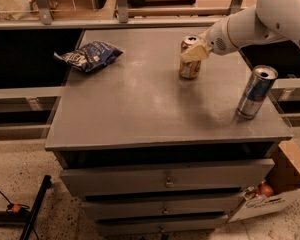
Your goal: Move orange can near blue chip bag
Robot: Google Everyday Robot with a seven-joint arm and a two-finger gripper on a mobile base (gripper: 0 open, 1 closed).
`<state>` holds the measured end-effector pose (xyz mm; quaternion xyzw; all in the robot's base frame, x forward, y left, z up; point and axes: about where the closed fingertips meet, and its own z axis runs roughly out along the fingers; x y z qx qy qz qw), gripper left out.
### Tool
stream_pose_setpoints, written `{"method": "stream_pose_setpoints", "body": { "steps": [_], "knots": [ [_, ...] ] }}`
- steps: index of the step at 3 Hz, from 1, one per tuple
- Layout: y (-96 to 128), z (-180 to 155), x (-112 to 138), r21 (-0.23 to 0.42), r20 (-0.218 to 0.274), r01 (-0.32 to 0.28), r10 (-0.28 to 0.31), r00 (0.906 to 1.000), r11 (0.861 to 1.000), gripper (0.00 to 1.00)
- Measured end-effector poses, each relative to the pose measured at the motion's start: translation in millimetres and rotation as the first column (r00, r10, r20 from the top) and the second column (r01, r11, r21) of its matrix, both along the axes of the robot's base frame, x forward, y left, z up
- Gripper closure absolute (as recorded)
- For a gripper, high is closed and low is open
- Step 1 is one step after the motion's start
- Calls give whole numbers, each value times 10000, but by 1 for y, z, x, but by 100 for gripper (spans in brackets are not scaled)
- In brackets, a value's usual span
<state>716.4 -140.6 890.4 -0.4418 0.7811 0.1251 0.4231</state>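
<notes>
The orange can stands upright on the grey cabinet top, at its back right. My gripper reaches in from the right on the white arm and sits right at the can's upper part, covering part of its front. The can's base rests on the surface. The blue chip bag lies flat at the back left of the top, well apart from the can and the gripper.
A taller blue-and-silver can stands near the right edge of the top. The cabinet has drawers below. A cardboard box sits on the floor at the right. Shelving runs behind the cabinet.
</notes>
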Motion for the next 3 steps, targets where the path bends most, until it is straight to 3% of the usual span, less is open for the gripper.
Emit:
{"method": "stream_pose_setpoints", "body": {
  "steps": [2, 3],
  "knots": [
    [4, -4, 1, 9, -56, -68, 68, 10000, 10000, 100],
    [5, -4, 1, 9, -59, -71, 71, 10000, 10000, 100]
  ]
}}
